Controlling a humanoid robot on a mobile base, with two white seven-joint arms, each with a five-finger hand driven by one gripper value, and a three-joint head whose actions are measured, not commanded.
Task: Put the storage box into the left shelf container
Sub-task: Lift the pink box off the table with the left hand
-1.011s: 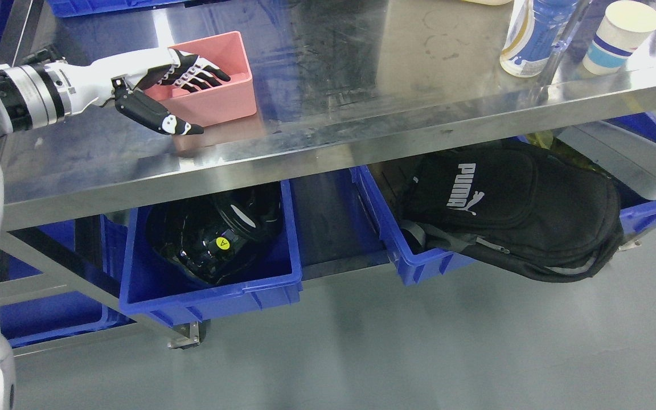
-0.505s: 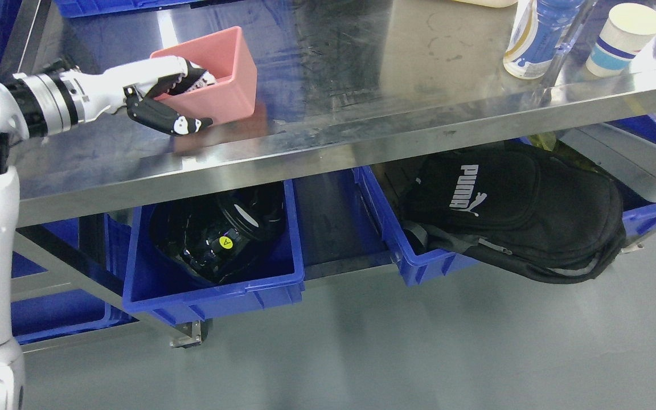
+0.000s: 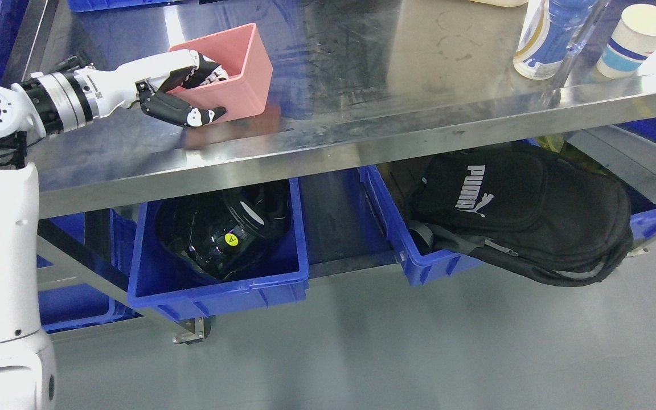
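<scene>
On the steel counter (image 3: 362, 85), far left, the pink storage box (image 3: 237, 68) is gripped, tilted, by the left robot hand (image 3: 191, 91): fingers inside, thumb outside. Below stands a blue bin (image 3: 220, 293).

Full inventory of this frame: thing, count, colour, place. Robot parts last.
storage box: 1, pink, tilted on the steel table top, far left, gripped at its near wall
steel table: 1, silver, across the upper frame
bottle: 1, blue and white label, table top right
paper cup: 1, white with blue bands, right of the bottle
left bin: 1, blue, lower shelf left
helmet: 1, glossy black with yellow sticker, in the left bin
right bin: 1, blue, lower shelf right
backpack: 1, black, overhanging the right bin
left robot hand: 1, white and black, fingers inside the box, thumb outside
</scene>
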